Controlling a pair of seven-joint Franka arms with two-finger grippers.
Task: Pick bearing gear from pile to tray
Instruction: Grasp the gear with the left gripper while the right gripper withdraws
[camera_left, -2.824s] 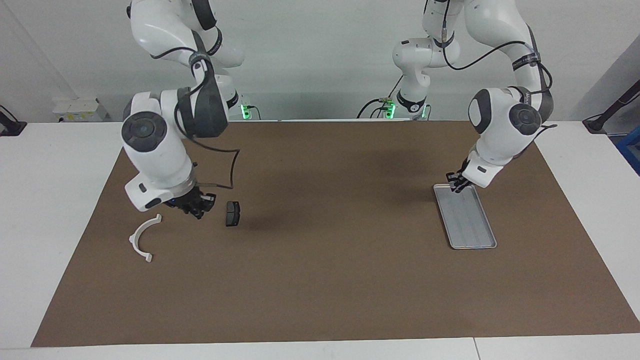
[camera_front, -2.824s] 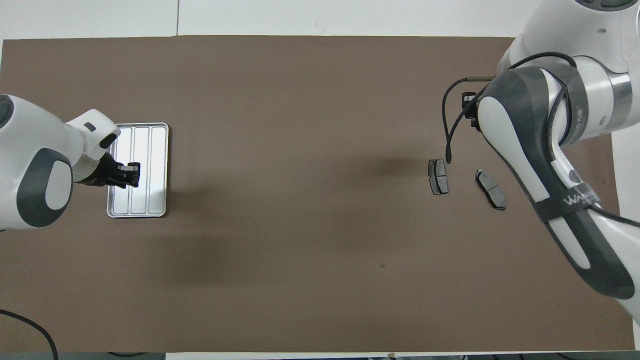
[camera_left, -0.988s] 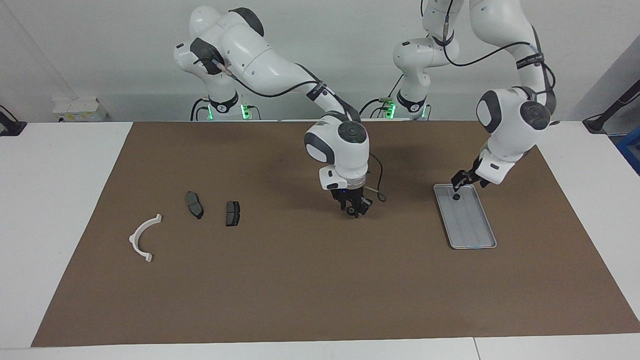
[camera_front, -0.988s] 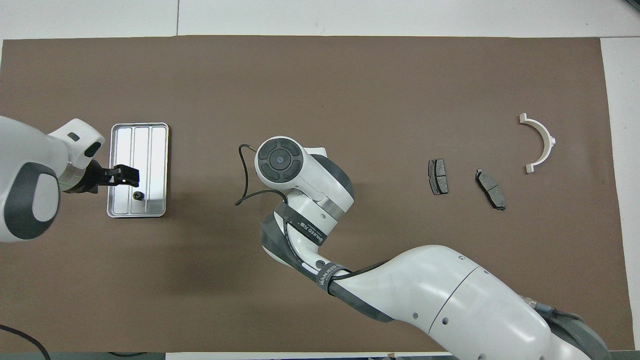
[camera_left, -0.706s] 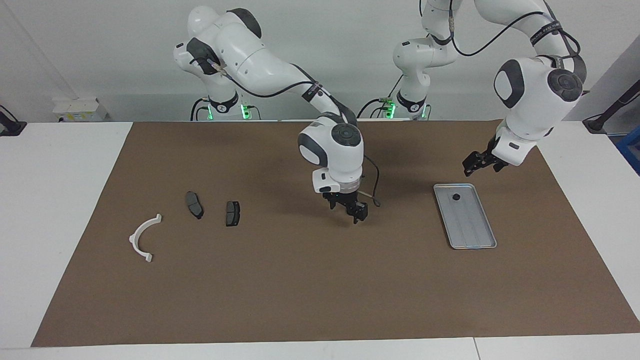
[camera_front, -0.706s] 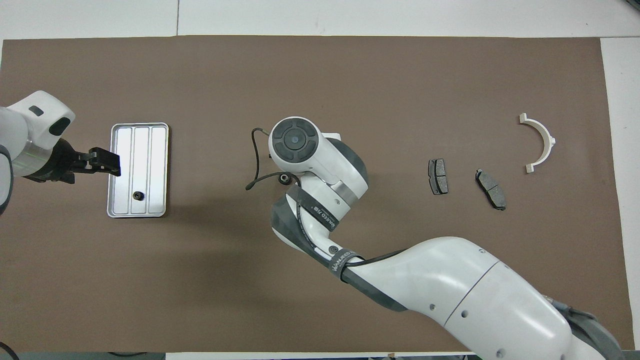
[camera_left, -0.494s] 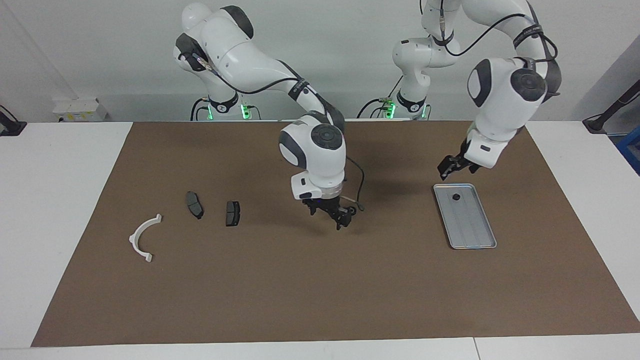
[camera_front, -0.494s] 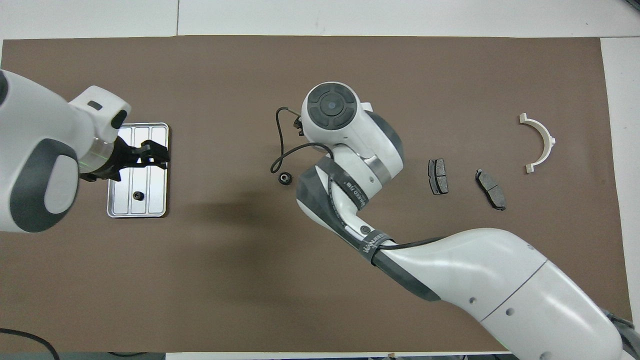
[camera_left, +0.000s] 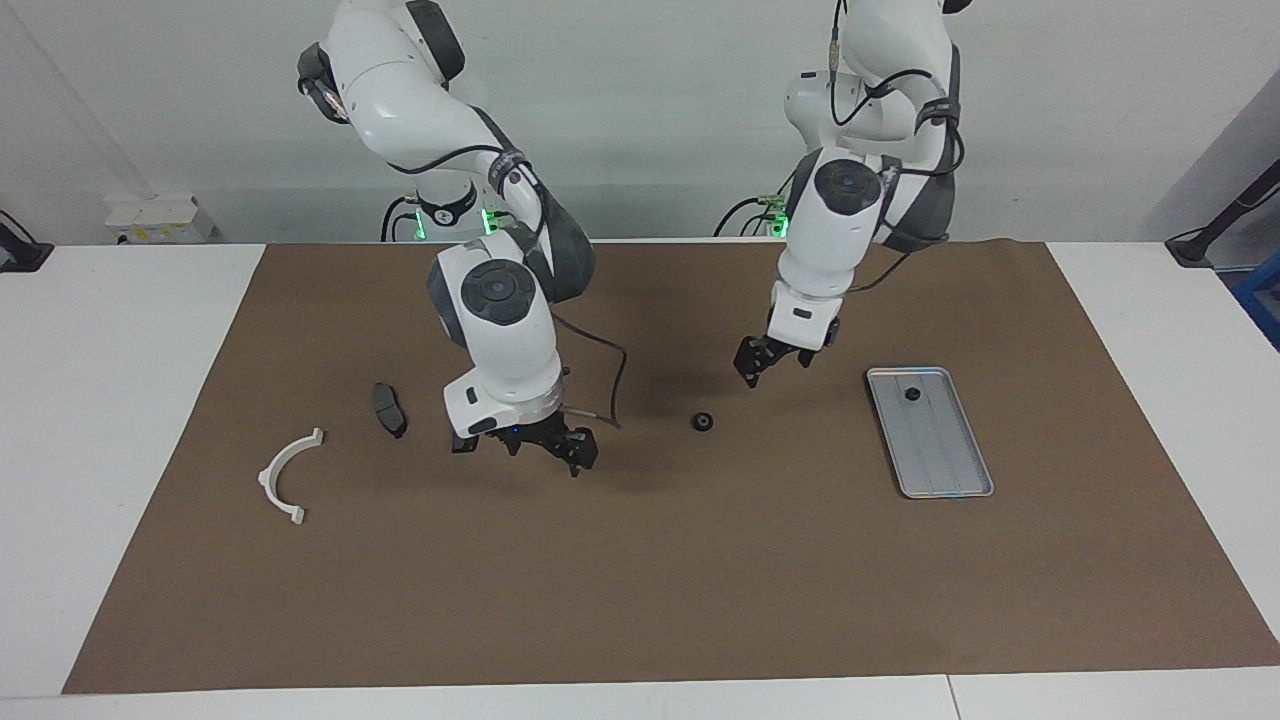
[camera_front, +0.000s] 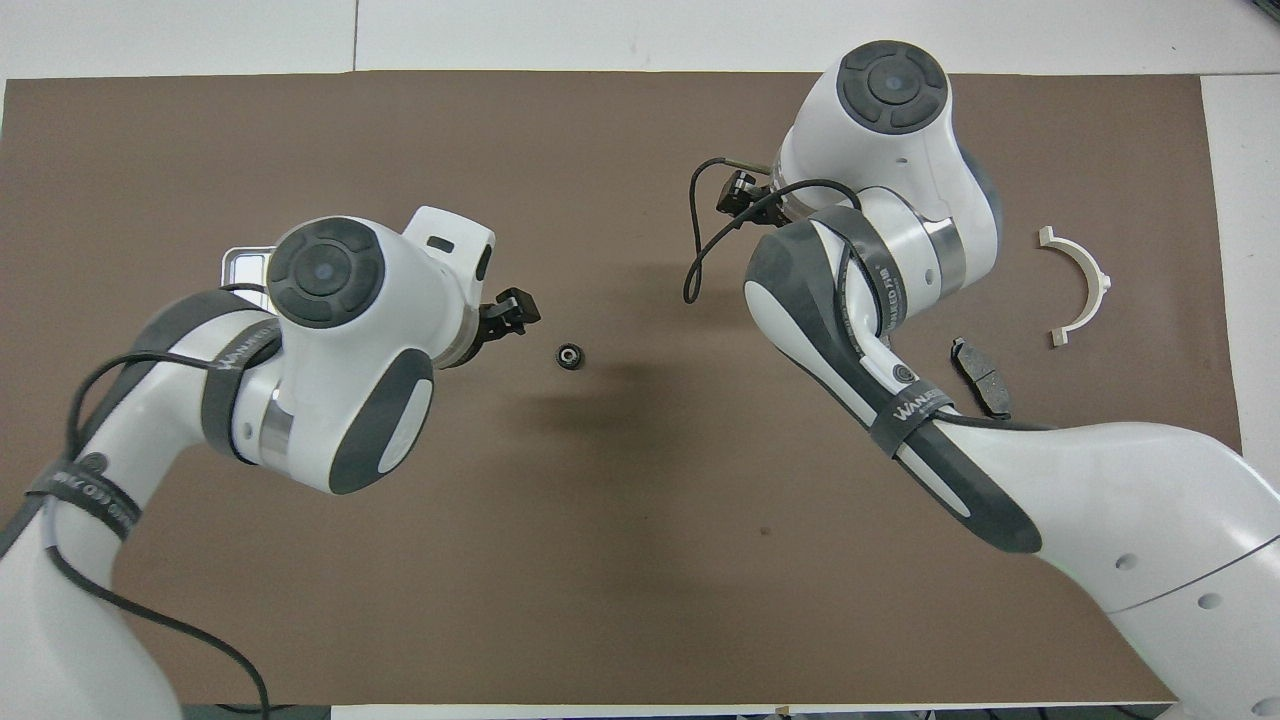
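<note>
One small black bearing gear lies loose on the brown mat, about midway along the table. Another bearing gear rests in the silver tray, whose corner peeks out from under my left arm. My left gripper hangs open and empty over the mat, just beside the loose gear. My right gripper is open and empty over the mat, between the loose gear and the pile.
The pile's white half-ring bracket and a dark brake pad lie at the right arm's end of the mat. My right arm covers the spot beside that pad.
The right gripper let the loose gear go mid-mat and swung back toward the pile. The left gripper rose off the tray, leaving a gear in it, and moved over to the loose gear.
</note>
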